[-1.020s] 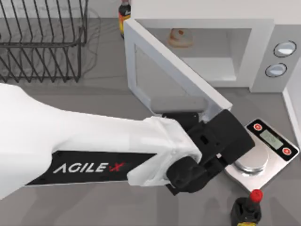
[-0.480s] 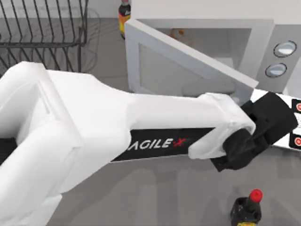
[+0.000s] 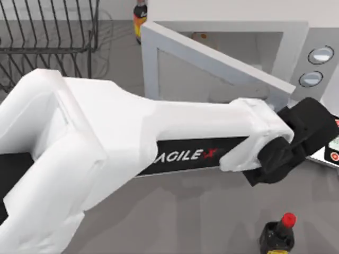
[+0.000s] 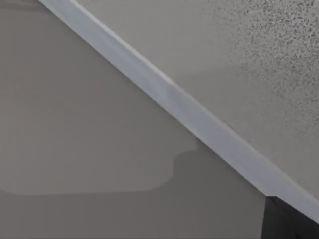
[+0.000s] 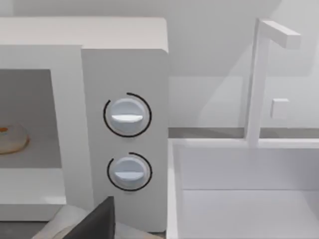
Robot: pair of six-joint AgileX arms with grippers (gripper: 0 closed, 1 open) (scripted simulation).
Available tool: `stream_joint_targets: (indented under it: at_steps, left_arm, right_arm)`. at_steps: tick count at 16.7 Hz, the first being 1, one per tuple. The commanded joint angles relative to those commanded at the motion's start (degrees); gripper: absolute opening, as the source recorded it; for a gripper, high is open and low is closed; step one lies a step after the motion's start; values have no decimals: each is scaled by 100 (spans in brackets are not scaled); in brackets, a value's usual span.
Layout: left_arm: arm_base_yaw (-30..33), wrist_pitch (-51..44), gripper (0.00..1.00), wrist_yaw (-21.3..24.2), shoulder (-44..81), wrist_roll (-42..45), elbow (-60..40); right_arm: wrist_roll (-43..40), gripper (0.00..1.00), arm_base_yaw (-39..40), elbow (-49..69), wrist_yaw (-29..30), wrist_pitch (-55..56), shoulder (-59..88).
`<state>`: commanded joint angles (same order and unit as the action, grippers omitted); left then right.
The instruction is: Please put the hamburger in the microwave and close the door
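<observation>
Wire rack (image 3: 47,47) at the far left of the table. Left arm reaching across, left gripper (image 3: 296,140) black, pressed against the outer edge of the door (image 3: 212,58); fingers hidden, cannot tell if wide or narrow. Door half shut, angled over the microwave (image 3: 312,32). Hamburger (image 5: 12,138) inside the cavity. Two knobs (image 5: 127,115) right of it. Red-capped bottle (image 3: 278,235) near the front

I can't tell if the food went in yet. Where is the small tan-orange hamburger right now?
The small tan-orange hamburger lies inside the big white microwave's cavity, toward its back left in the top view, behind the half-swung white door.
</observation>
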<state>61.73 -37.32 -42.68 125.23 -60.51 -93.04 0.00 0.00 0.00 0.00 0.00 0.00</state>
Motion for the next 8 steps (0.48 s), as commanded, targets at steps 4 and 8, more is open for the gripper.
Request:
stream_joint_targets:
  at_steps: [4, 8]
  left_arm:
    - [-488, 150, 0, 187, 580, 575, -878]
    - [-918, 274, 0, 407, 1088, 1144, -1575]
  right_arm:
    - [0, 100, 0, 0, 0, 0, 0]
    - [0, 100, 0, 0, 0, 0, 0]
